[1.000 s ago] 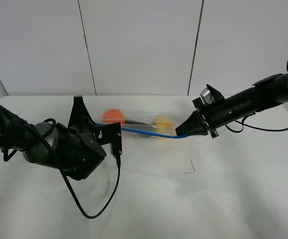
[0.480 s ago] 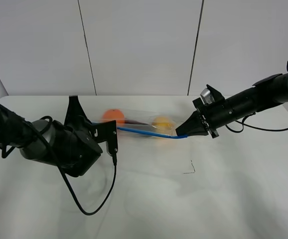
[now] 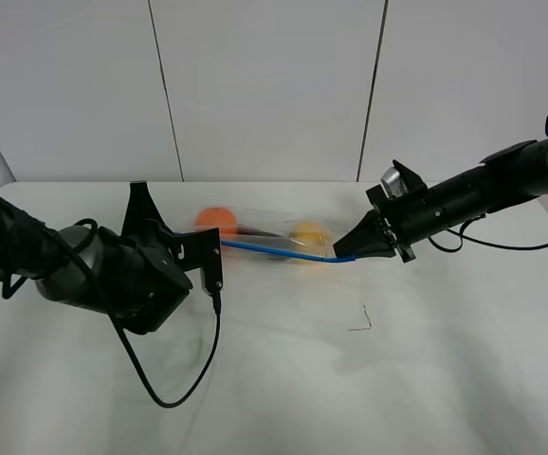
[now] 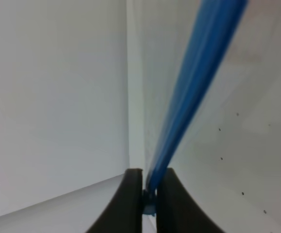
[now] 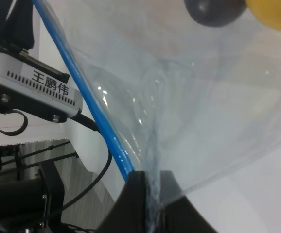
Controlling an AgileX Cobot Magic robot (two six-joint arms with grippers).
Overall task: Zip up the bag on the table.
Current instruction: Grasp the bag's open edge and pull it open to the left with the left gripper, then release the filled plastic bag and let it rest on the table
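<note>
The bag [image 3: 260, 227] stretched between two grippers over the table [image 3: 397, 360].
We see the left gripper [image 4: 149, 189] clenched on the blue zip strip [image 4: 194, 97] running out from its jaws; the right gripper [image 5: 150, 194] grips the bag's far corner, with the strip just beside its jaws.

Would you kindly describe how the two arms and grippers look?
Both arms are black. The left arm has a rounded grey joint and a looping black cable. The right arm carries a silver wrist camera. The left gripper and right gripper have black tapered fingers.
</note>
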